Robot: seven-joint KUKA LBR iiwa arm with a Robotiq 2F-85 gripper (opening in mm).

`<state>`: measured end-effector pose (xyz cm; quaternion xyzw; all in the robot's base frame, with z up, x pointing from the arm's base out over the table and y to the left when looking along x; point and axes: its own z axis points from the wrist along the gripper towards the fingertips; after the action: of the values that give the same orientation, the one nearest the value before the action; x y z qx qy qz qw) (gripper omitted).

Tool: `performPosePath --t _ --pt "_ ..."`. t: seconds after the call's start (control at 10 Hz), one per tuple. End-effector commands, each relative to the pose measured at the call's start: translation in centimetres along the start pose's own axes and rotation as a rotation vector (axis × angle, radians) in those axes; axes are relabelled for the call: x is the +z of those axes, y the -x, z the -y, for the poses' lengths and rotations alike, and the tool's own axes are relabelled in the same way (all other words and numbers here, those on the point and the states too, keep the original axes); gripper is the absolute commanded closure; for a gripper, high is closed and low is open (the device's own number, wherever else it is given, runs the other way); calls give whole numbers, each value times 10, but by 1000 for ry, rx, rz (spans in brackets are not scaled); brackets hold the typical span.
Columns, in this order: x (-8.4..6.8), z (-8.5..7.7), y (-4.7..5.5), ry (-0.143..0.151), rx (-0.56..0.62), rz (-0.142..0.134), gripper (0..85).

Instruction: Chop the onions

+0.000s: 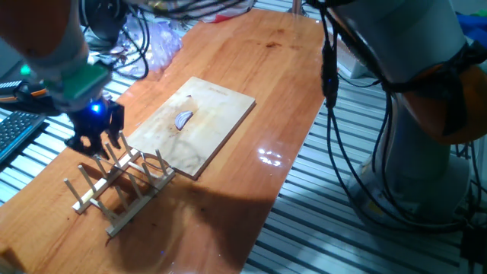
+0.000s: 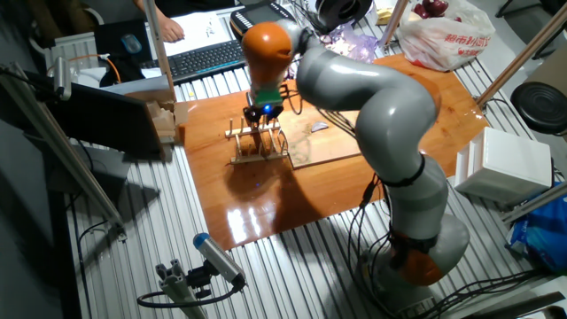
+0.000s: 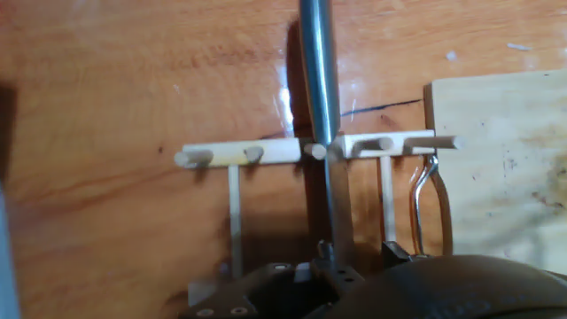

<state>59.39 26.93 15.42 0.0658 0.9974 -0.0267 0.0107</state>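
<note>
The onions show as one small purple-white wedge [image 1: 183,119] [image 2: 319,128] lying on the pale wooden board [image 1: 221,114] [image 2: 332,146] [image 3: 496,159]. To the board's left stands a wooden peg rack [image 1: 122,186] [image 2: 259,146] [image 3: 239,153]. My gripper [image 1: 99,144] [image 2: 263,120] [image 3: 332,257] hangs straight down onto the rack, well apart from the wedge. In the hand view a steel knife-like bar [image 3: 317,80] runs from between the gripper's dark parts across the rack's rail. The dark fingers seem to stand apart on either side of it.
A bent metal wire loop [image 3: 431,204] [image 1: 157,162] sits in the rack near the board. A crinkled clear plastic bag [image 1: 163,38] lies at the table's far end, with keyboards [image 1: 15,133] [image 2: 208,58] beyond the edge. A red-printed shopping bag [image 2: 443,35] stands on the far corner.
</note>
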Motion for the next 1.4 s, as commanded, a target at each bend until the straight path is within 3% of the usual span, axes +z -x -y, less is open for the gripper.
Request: performPosePath --t 0.0,0.1,0.3,0.5,0.7,0.8,1.3 --pt "4 -4 0 -14 7 12 510" --pt "6 -6 -1 -33 6 24 510" --pt "14 -8 1 -34 10 40 510" --pt "20 -8 2 -59 12 48 510" --pt "28 -8 5 -117 16 41 510" --pt "34 -7 6 -132 18 33 510" --pt "55 -1 10 -145 -19 21 510"
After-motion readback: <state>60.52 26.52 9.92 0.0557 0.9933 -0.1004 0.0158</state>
